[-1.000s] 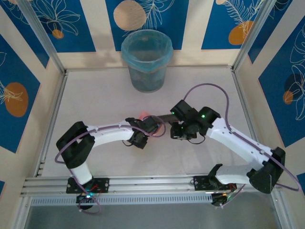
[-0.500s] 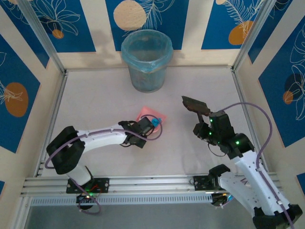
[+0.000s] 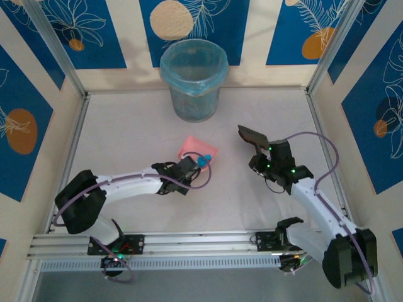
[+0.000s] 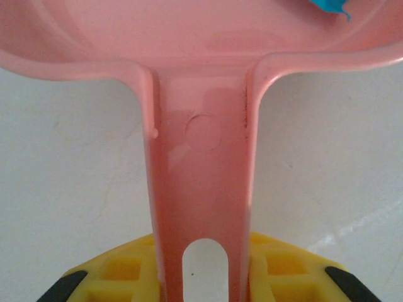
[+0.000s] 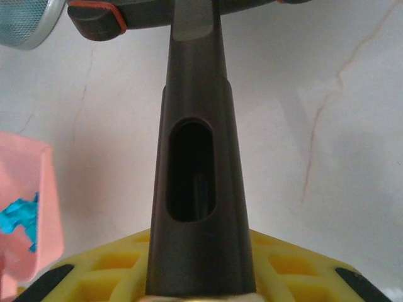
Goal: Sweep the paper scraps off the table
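My right gripper (image 3: 267,155), clamped on the brush (image 3: 254,134), has pulled back from the dustpan (image 3: 193,149) my left gripper (image 3: 187,167) holds by its handle; a cyan paper scrap (image 3: 203,160) lies inside, and the table (image 3: 126,126) looks swept, I think.

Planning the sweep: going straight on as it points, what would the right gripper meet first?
The right gripper, brush leading, likely meets the blue-lined bin, though it might slip just past its side.
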You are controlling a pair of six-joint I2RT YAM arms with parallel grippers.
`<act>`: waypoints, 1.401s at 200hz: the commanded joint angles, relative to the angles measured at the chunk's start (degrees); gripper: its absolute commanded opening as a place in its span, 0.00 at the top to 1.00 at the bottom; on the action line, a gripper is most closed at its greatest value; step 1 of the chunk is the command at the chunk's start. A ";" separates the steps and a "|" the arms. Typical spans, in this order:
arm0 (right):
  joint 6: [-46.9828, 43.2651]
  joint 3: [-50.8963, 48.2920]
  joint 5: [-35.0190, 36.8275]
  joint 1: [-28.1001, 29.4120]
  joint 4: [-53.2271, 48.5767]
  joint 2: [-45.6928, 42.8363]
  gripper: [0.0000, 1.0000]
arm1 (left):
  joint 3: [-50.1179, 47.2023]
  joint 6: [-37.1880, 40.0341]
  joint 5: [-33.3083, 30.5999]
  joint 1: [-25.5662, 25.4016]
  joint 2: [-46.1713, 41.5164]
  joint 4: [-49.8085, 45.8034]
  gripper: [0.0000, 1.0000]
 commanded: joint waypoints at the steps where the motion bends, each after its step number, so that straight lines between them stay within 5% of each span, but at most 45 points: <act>1: -2.66 1.38 0.16 1.85 8.86 2.33 1.00 | -0.49 0.95 -2.80 -0.22 -2.39 0.78 1.00; 56: -2.77 -5.54 9.03 8.34 16.39 0.14 1.00 | 3.33 -0.79 -2.37 -0.19 -9.44 -6.36 1.00; 135: -2.77 -10.11 13.58 13.06 23.78 -1.16 1.00 | 20.93 -2.58 -4.86 -0.15 -12.38 -22.84 1.00; 167: -3.98 -10.08 14.82 14.82 25.06 -0.93 1.00 | 32.07 -1.29 -7.23 0.32 -7.57 -27.85 1.00; 203: -4.50 -10.00 16.10 15.37 25.24 -0.70 1.00 | 47.90 0.13 -2.97 3.32 1.63 -33.36 1.00; 280: -5.72 -9.80 17.92 15.71 24.33 -1.52 1.00 | 84.74 0.82 16.52 11.99 24.04 -39.02 1.00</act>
